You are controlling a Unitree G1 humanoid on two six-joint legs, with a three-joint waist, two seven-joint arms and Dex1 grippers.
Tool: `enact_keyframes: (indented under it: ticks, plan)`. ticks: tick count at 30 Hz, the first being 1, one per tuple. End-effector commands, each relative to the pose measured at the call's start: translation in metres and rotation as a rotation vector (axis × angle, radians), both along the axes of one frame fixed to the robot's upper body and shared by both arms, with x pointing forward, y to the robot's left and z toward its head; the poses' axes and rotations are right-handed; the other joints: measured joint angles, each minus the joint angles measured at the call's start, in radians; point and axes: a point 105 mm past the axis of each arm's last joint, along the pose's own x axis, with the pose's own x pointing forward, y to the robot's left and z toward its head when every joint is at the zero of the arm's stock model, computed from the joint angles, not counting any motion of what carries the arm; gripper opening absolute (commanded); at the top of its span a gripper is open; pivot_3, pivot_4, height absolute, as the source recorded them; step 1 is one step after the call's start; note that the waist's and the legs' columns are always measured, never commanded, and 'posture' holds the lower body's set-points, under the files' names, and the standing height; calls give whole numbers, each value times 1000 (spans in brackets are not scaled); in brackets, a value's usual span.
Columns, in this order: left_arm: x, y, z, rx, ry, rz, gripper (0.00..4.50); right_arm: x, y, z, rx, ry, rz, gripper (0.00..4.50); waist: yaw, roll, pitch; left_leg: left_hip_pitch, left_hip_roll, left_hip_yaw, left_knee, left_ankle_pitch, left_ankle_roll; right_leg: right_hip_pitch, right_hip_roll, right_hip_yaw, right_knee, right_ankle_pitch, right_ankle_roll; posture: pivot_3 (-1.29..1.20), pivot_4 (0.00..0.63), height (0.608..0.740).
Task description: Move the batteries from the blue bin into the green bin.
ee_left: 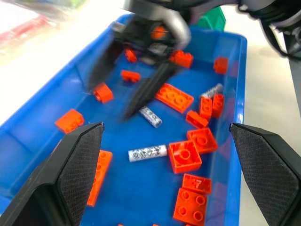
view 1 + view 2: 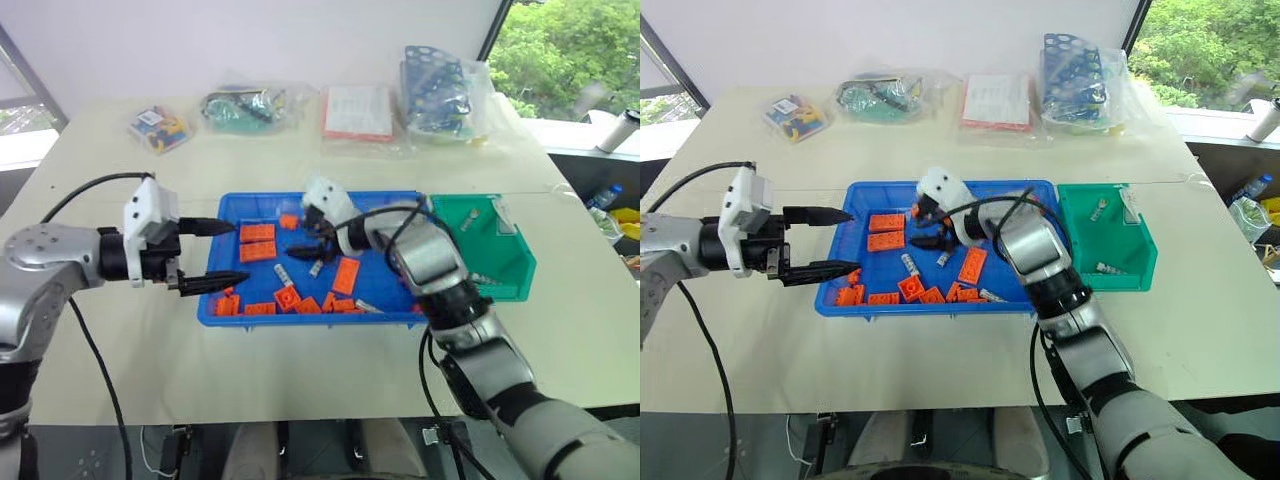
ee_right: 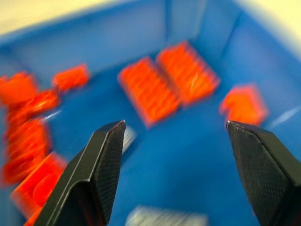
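Both grippers' jaws stand apart, empty: right gripper [image 2: 310, 243] over the blue bin [image 2: 232, 205] mid-bench, left gripper [image 2: 222, 255] at its left rim. Batteries [image 1: 147, 153] lie among orange blocks [image 2: 257, 243]; others in the green bin [image 2: 520, 265].

- The pale surface [image 2: 300, 380] carries everything.
- A blue bin [image 2: 300, 203] sits mid-surface, a green bin [image 2: 500, 290] touching its right side.
- Four bagged kits [image 2: 355, 112] line the far edge.
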Motion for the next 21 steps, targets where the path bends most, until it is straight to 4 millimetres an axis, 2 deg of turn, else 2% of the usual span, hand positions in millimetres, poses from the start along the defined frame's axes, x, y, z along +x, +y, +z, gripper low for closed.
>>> enact_keyframes:
  ticks: [1, 10, 15, 18, 21]
  plan:
    - [2, -2, 6, 0, -35, -22, 4500, -15, 13, 5, 10, -8, 42, 3510, 2, 0, 0, 0, 0, 0, 0, 0, 0, 0, 0, 0, 0, 0, 0, 0, 150, 739]
    - [8, -9, 11, -14, -56, -41, 4500, -3, 24, -12, 14, 4, -19, 3510, 7, -1, 0, -1, 0, 0, 3, 0, 1, 1, 5, -2, 0, 0, 0, 0, 150, 739]
    - [8, -8, 13, -14, -60, -42, 4500, -5, 25, -24, -26, -17, -1, 3510, 5, -1, 0, -1, 0, 0, 3, 0, 1, 1, 6, -1, 0, 0, 0, 0, 150, 739]
    - [8, -8, 15, -20, -65, -37, 4500, -6, 21, -32, -56, -27, 12, 2675, 5, -1, 0, -1, 0, 0, 3, 0, 1, 1, 6, -1, 0, 0, 1, 0, 150, 739]
    - [8, -8, 16, -32, -69, -31, 4500, -7, 19, -33, -60, -31, 23, 1317, 5, -1, 0, 0, 0, 0, 3, 0, 1, 1, 6, -1, 0, 0, 1, 0, 150, 739]
